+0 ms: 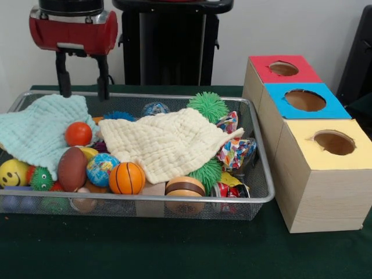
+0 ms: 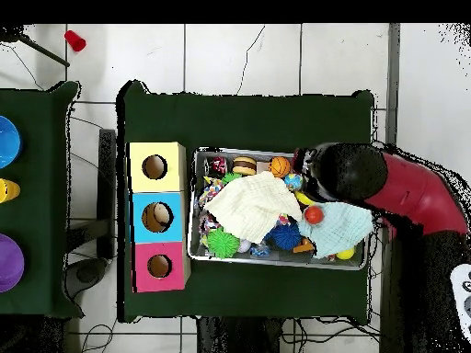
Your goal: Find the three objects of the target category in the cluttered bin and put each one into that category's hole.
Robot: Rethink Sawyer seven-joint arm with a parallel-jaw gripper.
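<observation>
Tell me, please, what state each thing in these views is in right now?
end effector: open, empty, above the bin's near left part.
wire bin: cluttered with toys and balls.
cream cloth: spread over the toys.
light blue cloth: spread over the toys at the bin's end.
red box: hole uncovered.
blue box: hole uncovered.
yellow box: hole uncovered.
</observation>
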